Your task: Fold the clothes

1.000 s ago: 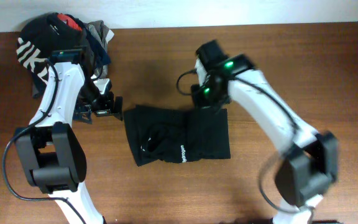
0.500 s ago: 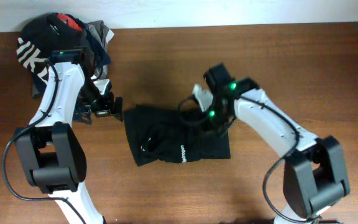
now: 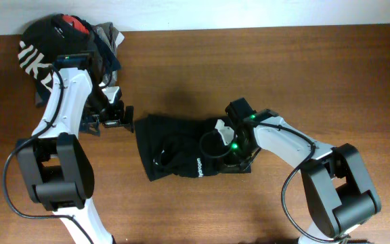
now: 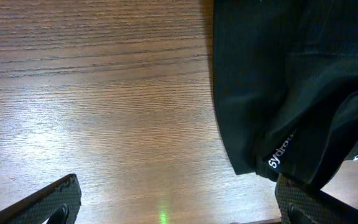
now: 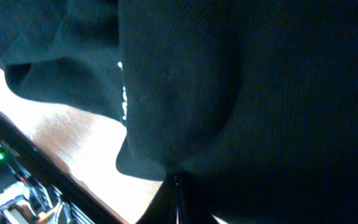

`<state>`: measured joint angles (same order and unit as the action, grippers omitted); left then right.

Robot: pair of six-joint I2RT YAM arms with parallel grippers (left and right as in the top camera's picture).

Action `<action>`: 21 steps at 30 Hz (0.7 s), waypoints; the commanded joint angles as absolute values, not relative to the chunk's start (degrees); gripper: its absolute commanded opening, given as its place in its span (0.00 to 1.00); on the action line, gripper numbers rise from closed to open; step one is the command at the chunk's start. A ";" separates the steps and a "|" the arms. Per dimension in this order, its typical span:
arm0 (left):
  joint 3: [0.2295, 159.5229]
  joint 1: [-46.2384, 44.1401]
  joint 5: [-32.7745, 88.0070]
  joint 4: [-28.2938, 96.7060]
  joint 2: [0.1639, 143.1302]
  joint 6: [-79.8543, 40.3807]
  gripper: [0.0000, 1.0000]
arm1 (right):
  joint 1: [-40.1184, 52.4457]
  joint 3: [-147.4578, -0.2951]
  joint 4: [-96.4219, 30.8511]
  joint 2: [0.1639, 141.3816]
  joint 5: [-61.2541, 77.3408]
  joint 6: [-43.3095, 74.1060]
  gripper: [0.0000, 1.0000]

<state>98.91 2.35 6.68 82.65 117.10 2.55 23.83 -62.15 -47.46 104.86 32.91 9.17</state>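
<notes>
The clothes, a black stretchy garment [image 3: 175, 139], lie folded into a rough rectangle mid-table, with white lettering near the front edge. My left gripper [image 3: 125, 116] is open and empty, just left of its left edge. In the left wrist view the garment [image 4: 291, 81] fills the upper right, and my left gripper's [image 4: 179, 205] fingers straddle bare wood. My right gripper [image 3: 233, 146] is down on the garment's right part. In the right wrist view dark cloth [image 5: 241, 81] fills the frame and bunches at my right gripper's [image 5: 178, 186] closed fingertips.
A pile of other garments sits at the back left corner: a black top with big white letters [image 3: 32, 57], something red [image 3: 78, 24] and grey cloth [image 3: 107, 34]. Bare wooden table [image 3: 344, 81] lies to the right and front.
My right arm has swung from the garment's back right corner toward me, down onto its right part. The left arm has not moved.
</notes>
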 commanded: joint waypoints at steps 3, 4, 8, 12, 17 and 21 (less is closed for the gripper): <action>98.48 2.63 7.29 82.74 115.70 2.17 0.99 | 19.70 -68.53 -54.54 102.30 33.89 8.23 0.04; 98.48 2.63 7.29 82.74 115.70 2.20 0.99 | 18.48 -70.52 -56.14 101.75 33.89 7.70 0.04; 98.48 2.63 7.31 82.52 115.70 2.20 0.99 | 13.80 -77.34 -58.04 100.95 34.15 6.31 0.14; 98.48 2.63 7.31 82.48 115.70 2.17 0.99 | 11.20 -77.76 -55.94 101.32 34.09 5.74 0.20; 98.48 2.63 7.49 82.08 115.70 2.17 0.99 | 11.27 -74.06 -49.78 104.73 34.98 6.02 0.21; 98.48 2.63 7.92 82.06 115.70 2.17 0.99 | 11.22 -71.50 -42.41 109.23 37.23 6.00 0.20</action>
<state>98.87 2.33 6.92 82.15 117.10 2.55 10.96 -73.49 -45.23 105.51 35.09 6.42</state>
